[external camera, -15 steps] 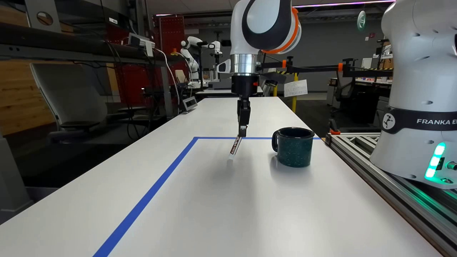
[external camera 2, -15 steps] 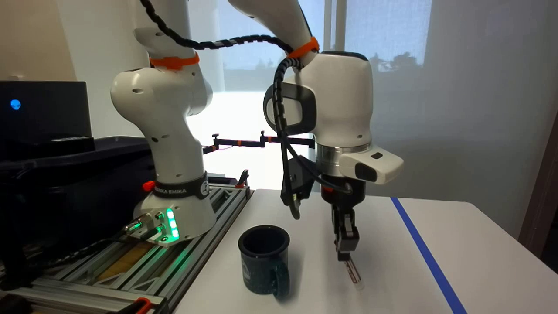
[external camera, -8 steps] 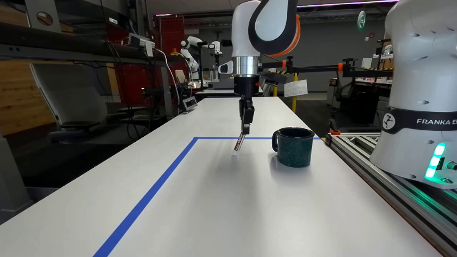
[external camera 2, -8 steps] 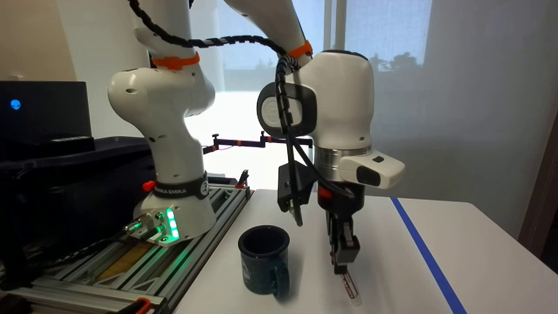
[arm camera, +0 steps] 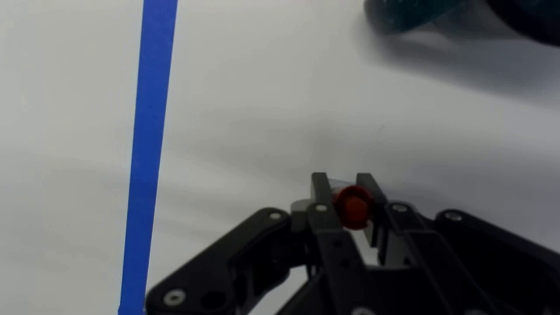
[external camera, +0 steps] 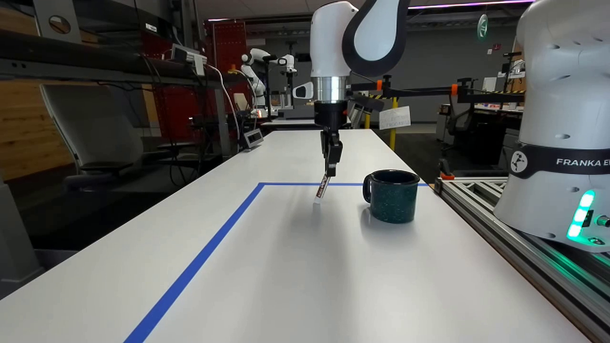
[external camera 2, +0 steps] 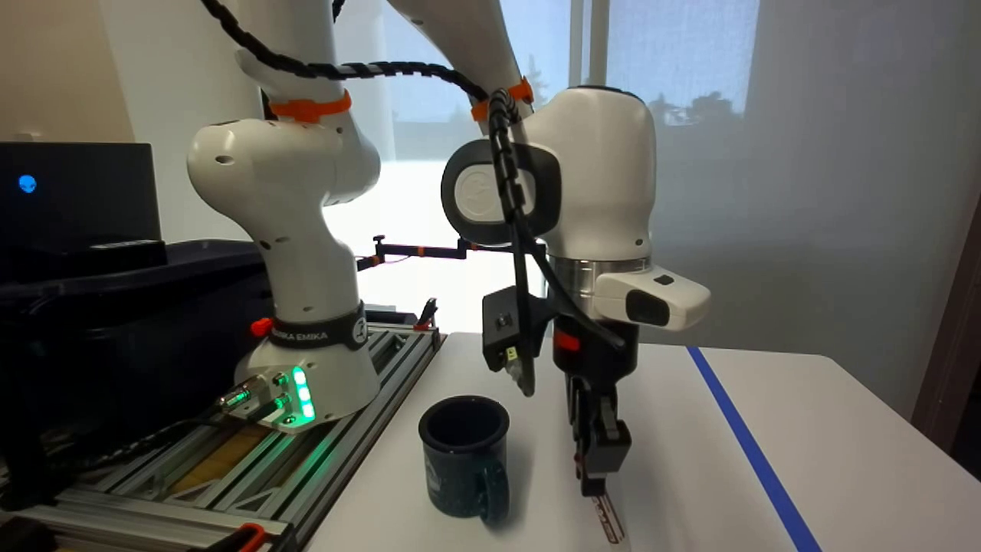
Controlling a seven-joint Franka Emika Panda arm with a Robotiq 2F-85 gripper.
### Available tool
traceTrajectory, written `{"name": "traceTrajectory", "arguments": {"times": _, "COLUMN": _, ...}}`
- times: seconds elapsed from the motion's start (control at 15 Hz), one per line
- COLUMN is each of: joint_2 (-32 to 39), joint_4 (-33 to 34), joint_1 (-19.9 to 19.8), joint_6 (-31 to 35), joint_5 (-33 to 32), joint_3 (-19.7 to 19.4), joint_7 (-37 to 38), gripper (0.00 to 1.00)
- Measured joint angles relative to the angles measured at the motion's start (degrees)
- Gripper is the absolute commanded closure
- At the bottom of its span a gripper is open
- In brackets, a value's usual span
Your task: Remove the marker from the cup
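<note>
My gripper [external camera: 330,170] is shut on the marker [external camera: 322,189], which hangs tilted below the fingertips beside the cup [external camera: 393,197]. The gripper [external camera 2: 592,486] and the marker's pale lower part with red-brown print [external camera 2: 609,521] also show in another exterior view. The marker's lower end is near the table; I cannot tell whether it touches. In the wrist view, the marker's red end [arm camera: 353,207] sits between the fingers [arm camera: 341,177]. The dark green cup [external camera 2: 464,468] stands upright, apart from the gripper. Its handle [arm camera: 415,13] shows at the wrist view's top right.
Blue tape [external camera: 205,257] lines the white table [external camera: 228,305]; it also runs along the left of the wrist view [arm camera: 148,144]. The robot base [external camera: 548,200] stands on a metal rail frame [external camera: 514,257] behind the cup.
My gripper, still holding the marker, has shifted a little right and farther off in an exterior view, and lower and nearer in another exterior view. The cup has not moved.
</note>
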Motion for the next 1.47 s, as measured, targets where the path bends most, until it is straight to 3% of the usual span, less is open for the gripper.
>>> {"name": "traceTrajectory", "arguments": {"times": 0.27, "joint_2": 0.0, "joint_4": 0.01, "joint_1": -0.16, "joint_6": 0.0, "joint_5": -1.03, "joint_3": 0.0, "joint_7": 0.99, "gripper": 0.95}}
{"name": "traceTrajectory", "arguments": {"times": 0.33, "joint_2": 0.0, "joint_4": 0.01, "joint_1": -0.17, "joint_6": 0.0, "joint_5": -1.07, "joint_3": 0.02, "joint_7": 1.09, "gripper": 0.65}}
{"name": "traceTrajectory", "arguments": {"times": 0.4, "joint_2": 0.0, "joint_4": 0.01, "joint_1": -0.17, "joint_6": 0.0, "joint_5": -1.21, "joint_3": 0.02, "joint_7": 1.18, "gripper": 0.53}}
{"name": "traceTrajectory", "arguments": {"times": 0.87, "joint_2": 1.02, "joint_4": -0.04, "joint_1": -0.16, "joint_6": -0.12, "joint_5": -1.58, "joint_3": 0.84, "joint_7": 3.22, "gripper": 0.01}}
{"name": "traceTrajectory", "arguments": {"times": 1.2, "joint_2": 0.62, "joint_4": 0.14, "joint_1": 0.27, "joint_6": -1.75, "joint_5": -2.45, "joint_3": 2.13, "joint_7": 8.43, "gripper": 0.0}}
{"name": "traceTrajectory", "arguments": {"times": 1.47, "joint_2": -3.01, "joint_4": 0.78, "joint_1": 1.53, "joint_6": -10.88, "joint_5": -2.84, "joint_3": 4.5, "joint_7": 15.11, "gripper": 0.0}}
